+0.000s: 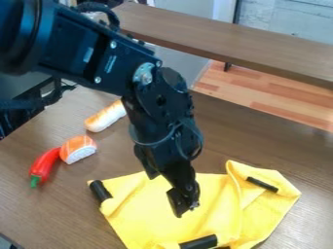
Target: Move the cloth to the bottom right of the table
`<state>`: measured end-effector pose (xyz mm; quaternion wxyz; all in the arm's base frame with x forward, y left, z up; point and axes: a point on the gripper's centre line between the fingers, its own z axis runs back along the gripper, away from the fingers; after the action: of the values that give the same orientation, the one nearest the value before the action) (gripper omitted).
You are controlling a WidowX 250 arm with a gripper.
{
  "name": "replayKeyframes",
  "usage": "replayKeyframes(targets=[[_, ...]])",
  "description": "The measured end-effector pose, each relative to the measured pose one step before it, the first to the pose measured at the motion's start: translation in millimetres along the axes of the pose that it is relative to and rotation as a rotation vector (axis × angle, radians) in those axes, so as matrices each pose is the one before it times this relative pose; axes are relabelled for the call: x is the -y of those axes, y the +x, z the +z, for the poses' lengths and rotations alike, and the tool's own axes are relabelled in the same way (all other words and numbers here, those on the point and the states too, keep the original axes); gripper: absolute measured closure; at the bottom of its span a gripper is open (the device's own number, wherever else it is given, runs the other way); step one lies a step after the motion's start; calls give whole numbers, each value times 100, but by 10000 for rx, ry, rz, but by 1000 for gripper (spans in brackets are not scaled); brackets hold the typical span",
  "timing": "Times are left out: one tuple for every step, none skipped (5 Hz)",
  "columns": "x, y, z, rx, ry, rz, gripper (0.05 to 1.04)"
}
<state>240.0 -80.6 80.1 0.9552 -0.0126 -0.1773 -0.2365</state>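
Yellow cloth [214, 204] spread rumpled on the table [39, 214], lower middle running to lower right of view, right side folded over. Black pieces at its left corner, lower edge and right part. Black gripper [184, 198] hangs over the cloth's middle; cannot tell if spread or pressed together, nor if it touches cloth. Arm [71, 44] carries a small pale label [88, 54] and pale marking, too small to read. Upper left of cloth: red pepper [44, 164], touching or nearly touching an orange-and-white food piece [78, 148]; bread roll [105, 116] beyond.
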Motion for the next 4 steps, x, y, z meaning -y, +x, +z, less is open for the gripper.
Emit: replayKeyframes(targets=[[57, -339, -446, -197, -31, 30, 85], [-898, -544, -1422, -428, 137, 181, 85], [-1060, -138, -1362, -132, 91, 127, 85], [-760, 402, -1425, 279, -59, -173, 85]])
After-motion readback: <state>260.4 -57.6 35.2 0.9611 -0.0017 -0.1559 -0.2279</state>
